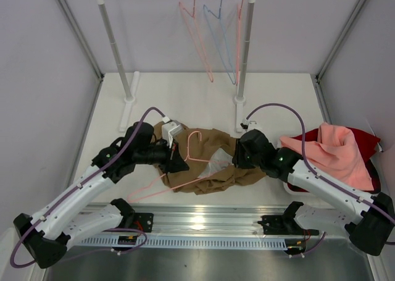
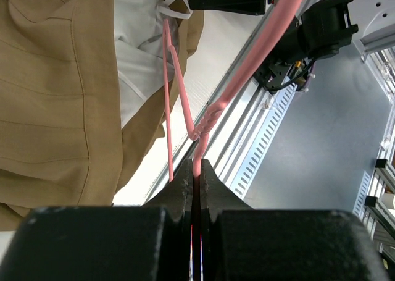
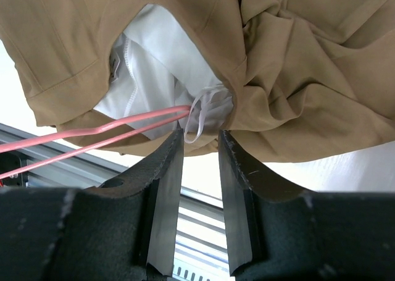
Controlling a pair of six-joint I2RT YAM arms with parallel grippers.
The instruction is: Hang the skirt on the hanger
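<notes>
Left gripper [image 2: 196, 167] is clenched hard on the hanger [image 2: 185, 89], on the wire just below its twisted neck. Right gripper [image 3: 200, 136] has its fingers parted and grips nothing; the white loop [image 3: 203, 111] dangles right at the tips. The skirt [image 1: 213, 163] lies crumpled mid-table between the 2 arms. The hanger lies across it, with 1 corner at the edge of the loop by the pale lining [image 3: 154, 71].

Risks as I see them:
- The wire corner is not yet through the loop. Any pull on the left side could draw it away.
- The wire is thin, so it could rotate in the clamp under load.
- If the right fingers close low, they could pinch lining rather than loop.
- Dragging the cloth could bunch the waistband shut.

Room: the skirt's near hem sits close to the table [image 1: 185, 102] edge and the aluminium rail [image 1: 203, 216]. The rack post [image 1: 239, 114] base is just behind the right wrist, and the pink cloth [image 1: 336, 151] pile is off to its right. Free space is back-left.
</notes>
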